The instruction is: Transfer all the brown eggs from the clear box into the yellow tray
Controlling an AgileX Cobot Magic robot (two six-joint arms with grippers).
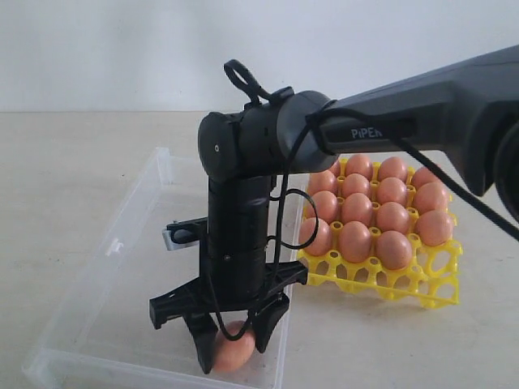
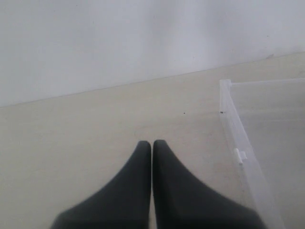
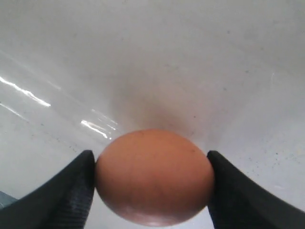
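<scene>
One egg (image 1: pixel 232 356) left in box (image 1: pixel 97 267), lying on box floor in the corner nearest tray (image 1: pixel 426 284). R gripper (image 1: pixel 234 354) points straight down over it, fingers (image 3: pixel 71 191) pressed to both sides of egg, pinching it; egg not yet off the floor. Egg's long axis seems to run finger to finger, so grip sits on its ends and may slip. Tray stands just outside box's long wall, on egg's side, mostly filled w/ other eggs (image 1: pixel 373 215); free cups at its front edge. Next move, prob.: lift, carry over that wall. L gripper (image 2: pixel 152 145) fingers pressed together, holding nothing, outside box's opposite wall. R arm far nearer.
</scene>
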